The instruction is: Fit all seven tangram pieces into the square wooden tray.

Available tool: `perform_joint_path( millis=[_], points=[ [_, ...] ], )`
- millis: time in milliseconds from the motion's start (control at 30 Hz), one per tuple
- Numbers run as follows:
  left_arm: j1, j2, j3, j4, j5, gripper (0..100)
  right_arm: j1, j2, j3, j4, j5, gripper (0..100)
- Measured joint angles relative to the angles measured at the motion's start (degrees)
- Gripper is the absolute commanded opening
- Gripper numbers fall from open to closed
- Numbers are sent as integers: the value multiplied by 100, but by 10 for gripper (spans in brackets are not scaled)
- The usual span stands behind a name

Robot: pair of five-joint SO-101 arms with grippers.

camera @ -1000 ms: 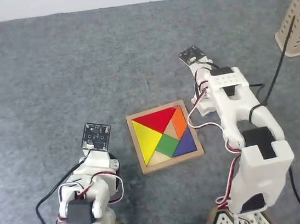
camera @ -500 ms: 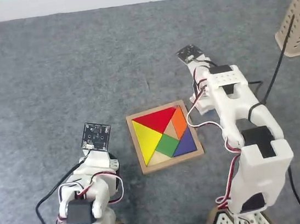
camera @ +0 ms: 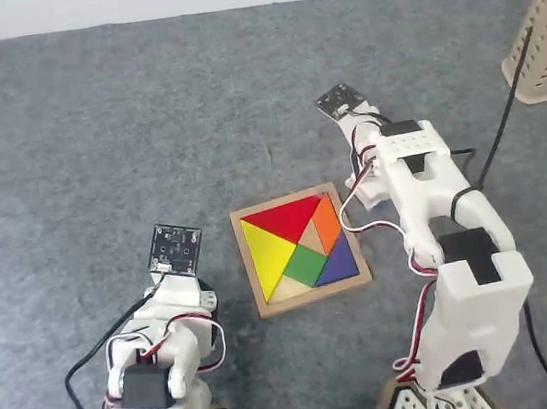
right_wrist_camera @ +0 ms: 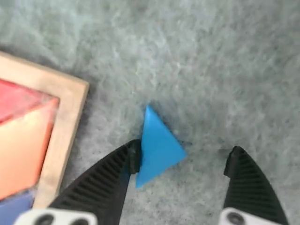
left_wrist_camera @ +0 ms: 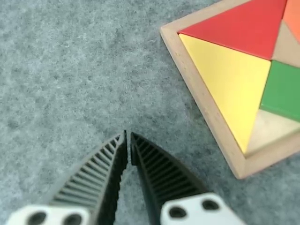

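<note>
The square wooden tray (camera: 248,268) lies between the two arms and holds red (camera: 285,218), yellow (camera: 268,251), green (camera: 308,260), orange (camera: 327,223) and purple (camera: 339,266) pieces. Two small triangular patches in it show pale wood. A small blue triangle (right_wrist_camera: 157,147) lies flat on the carpet just outside a tray corner (right_wrist_camera: 70,96). My right gripper (right_wrist_camera: 184,157) is open around it, one fingertip (right_wrist_camera: 133,157) touching its edge. My left gripper (left_wrist_camera: 127,138) is shut with nothing in it, low over the carpet beside the tray's rim (left_wrist_camera: 197,93) on the yellow side.
Grey carpet covers the whole table. A pale perforated wooden box (camera: 546,37) stands at the far right edge. The right arm (camera: 435,203) stretches along the tray's right side, and its cables hang close to the rim.
The right arm's wrist has shifted slightly to the left. The left arm and the pieces in the tray have not moved.
</note>
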Motion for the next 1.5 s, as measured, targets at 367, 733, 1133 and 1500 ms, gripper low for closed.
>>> perform_joint_path(
  millis=[367, 733, 1133, 1500],
  points=[
    [0, 0, 0, 0, 0, 12, -18, 0, 62, -360, 141, 292],
    [0, 0, 0, 0, 0, 12, 9, 0, 62, -141, 141, 169],
    [0, 0, 0, 0, 0, 12, 18, -18, 53, 9, 141, 80],
    [0, 0, 0, 0, 0, 12, -519, -1292, 88, 1020, -325, 80]
  ],
)
